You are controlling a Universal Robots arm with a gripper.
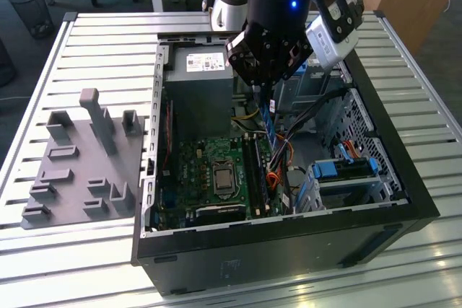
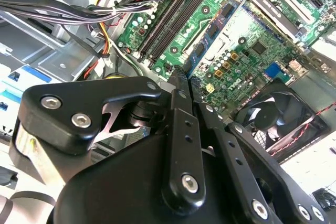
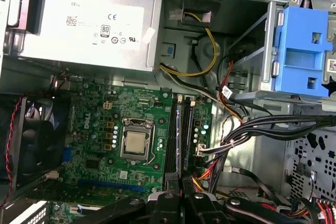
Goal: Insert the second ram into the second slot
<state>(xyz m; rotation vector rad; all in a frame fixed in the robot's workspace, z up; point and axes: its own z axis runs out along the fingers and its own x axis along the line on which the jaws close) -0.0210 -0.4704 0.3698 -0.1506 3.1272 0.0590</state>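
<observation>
**Exterior view.** Gripper (image 1: 266, 91) hangs over the open case (image 1: 289, 250), jaws pinching the ram (image 1: 269, 122) by its upper part. Ram is clear of the board (image 1: 195, 171) and sits above and near the slots (image 1: 254, 171); judged not seated. Long axis runs approx. along the slots' line, thin edge toward the cam.

**Second wrist view.** Fingers (image 2: 178, 124) press on both flat faces of the ram (image 2: 212, 30). It runs away from the tips over the board (image 2: 247, 61), with black chips on the visible face. Slots (image 2: 176, 11) lie just beside it and parallel.

**First wrist view.** Ram (image 3: 180, 140) is edge-on, a thin blue line among the dark slots (image 3: 171, 135) and aligned w/ them lengthwise. Gripper (image 3: 181, 190) is directly over it. Which slot lies under it cannot be fixed.

**Handling (judgement).**
- Light, stiff and thin.
- Will not tolerate bending or twist.
- Faces are smooth, so it may slip under a side load.
- Contact edge and chips are fragile.
- Best hold: flat faces near the upper edge, about mid-length, clear of the contact edge (present hold looks consistent w/ this).
- Contact edge is presumed to point down at the board.
</observation>
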